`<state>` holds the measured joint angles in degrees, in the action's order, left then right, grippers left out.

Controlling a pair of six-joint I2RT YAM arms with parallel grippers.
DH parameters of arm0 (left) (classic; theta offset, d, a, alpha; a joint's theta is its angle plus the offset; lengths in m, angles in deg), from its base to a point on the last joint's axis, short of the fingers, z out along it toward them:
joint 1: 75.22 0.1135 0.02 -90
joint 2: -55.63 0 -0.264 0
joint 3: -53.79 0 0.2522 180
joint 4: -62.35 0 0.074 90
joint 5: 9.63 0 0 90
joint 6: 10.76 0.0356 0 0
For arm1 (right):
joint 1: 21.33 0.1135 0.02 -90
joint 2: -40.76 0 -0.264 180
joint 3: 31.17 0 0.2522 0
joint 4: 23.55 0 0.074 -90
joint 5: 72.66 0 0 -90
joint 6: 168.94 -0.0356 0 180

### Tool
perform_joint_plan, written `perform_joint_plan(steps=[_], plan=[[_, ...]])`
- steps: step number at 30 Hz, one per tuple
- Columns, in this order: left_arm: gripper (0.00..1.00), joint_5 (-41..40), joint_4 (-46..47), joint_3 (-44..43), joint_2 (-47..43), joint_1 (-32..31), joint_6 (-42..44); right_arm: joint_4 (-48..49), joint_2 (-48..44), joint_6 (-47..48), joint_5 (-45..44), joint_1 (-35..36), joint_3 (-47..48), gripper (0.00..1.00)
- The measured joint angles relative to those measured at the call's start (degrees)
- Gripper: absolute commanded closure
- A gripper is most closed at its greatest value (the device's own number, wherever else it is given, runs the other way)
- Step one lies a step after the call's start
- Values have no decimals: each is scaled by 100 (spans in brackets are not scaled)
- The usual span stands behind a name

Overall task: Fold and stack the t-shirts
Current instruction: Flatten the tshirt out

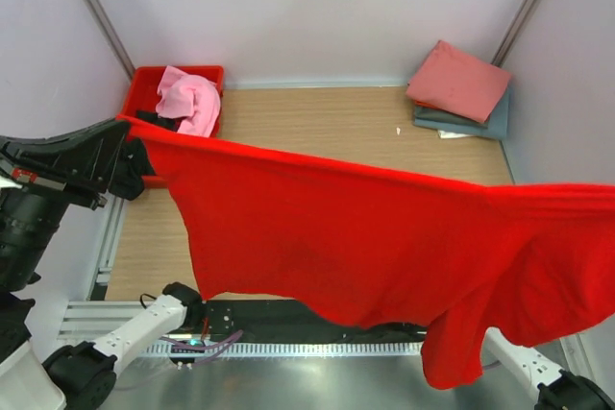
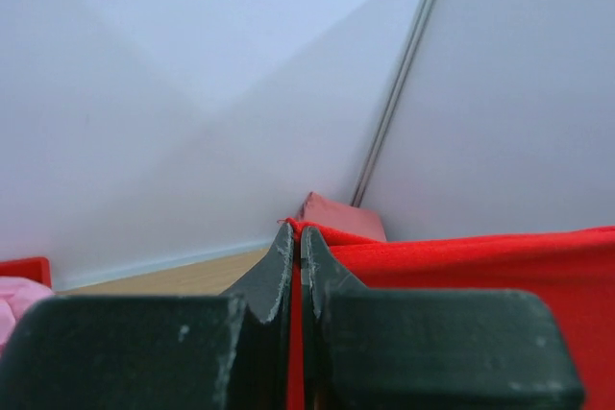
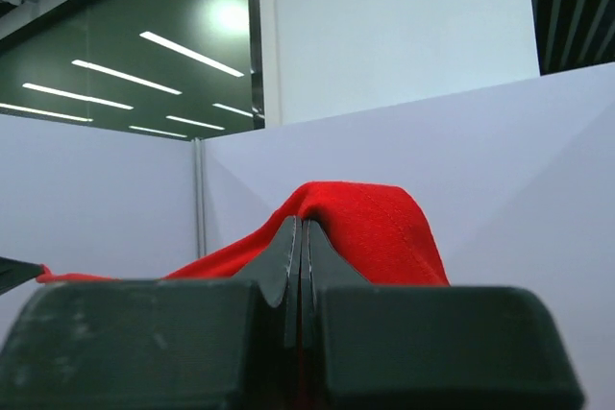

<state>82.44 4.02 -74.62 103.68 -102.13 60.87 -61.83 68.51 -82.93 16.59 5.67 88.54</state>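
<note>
A bright red t-shirt (image 1: 336,237) hangs spread wide in the air over the table, pulled between both grippers. My left gripper (image 1: 137,148) is shut on its left top corner; in the left wrist view the gripper (image 2: 294,237) pinches the red cloth (image 2: 461,266). The right gripper (image 3: 302,228) is shut on a bunched fold of the same shirt (image 3: 375,228) and lies outside the top view. A folded salmon pink t-shirt (image 1: 458,81) rests on a folded grey-blue one (image 1: 476,124) at the back right. A light pink t-shirt (image 1: 189,100) lies crumpled in the crate, with black cloth (image 1: 148,116) beside it.
The red plastic crate (image 1: 144,77) stands at the back left corner of the wooden table (image 1: 317,117). White walls close in the back and both sides. A small white scrap (image 1: 400,130) lies near the folded stack. A metal rail (image 1: 288,348) runs along the near edge.
</note>
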Motion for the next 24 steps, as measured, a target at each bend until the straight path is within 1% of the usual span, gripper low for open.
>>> perform_joint_plan(steps=[2, 5, 7, 9, 12, 14, 16, 17, 18, 19, 20, 21, 22, 23, 24], plan=[[100, -7, -11, -52, 107, 133, -83, -61, 479, 83, -146, -17, 389, 99], [100, -262, -9, 70, 468, 162, -229, -232, 1340, 153, -662, -15, 822, 99], [100, -525, 153, 680, 662, 184, -378, -166, 1882, 286, -1161, -13, 608, 99], [100, -820, 131, 1305, 970, 195, -479, -70, 2426, 444, -1602, -13, 164, 99], [100, -1261, 39, 1818, 1891, 254, -566, 166, 3727, 715, -2232, -17, -522, 99], [100, -1464, -4, 1884, 2817, 411, -616, 378, 4782, 848, -2592, -79, -774, 99], [100, -1652, -9, 1799, 3775, 664, -669, 658, 6070, 903, -2688, -210, -925, 99], [99, -1766, -9, 1707, 4304, 809, -682, 752, 6714, 903, -2643, -295, -909, 94], [96, -1875, -85, 1493, 4828, 966, -697, 752, 7383, 879, -2586, -409, -822, 61], [83, -1926, -254, 1130, 5399, 1104, -706, 629, 8063, 817, -2500, -531, -527, 42], [72, -1971, -433, 638, 6011, 1239, -713, 278, 8824, 809, -2385, -649, 92, 16], [66, -2017, -656, 0, 6612, 1340, -737, 107, 9438, 791, -2308, -737, 699, 10], [50, -2055, -756, -529, 7079, 1401, -780, -66, 10135, 798, -2218, -826, 1460, 6], [45, -2118, -870, -1106, 7558, 1469, -774, -166, 10640, 769, -2116, -892, 2048, 1], [43, -2173, -1010, -1576, 7923, 1512, -807, -275, 10948, 723, -2052, -957, 2400, 0]])
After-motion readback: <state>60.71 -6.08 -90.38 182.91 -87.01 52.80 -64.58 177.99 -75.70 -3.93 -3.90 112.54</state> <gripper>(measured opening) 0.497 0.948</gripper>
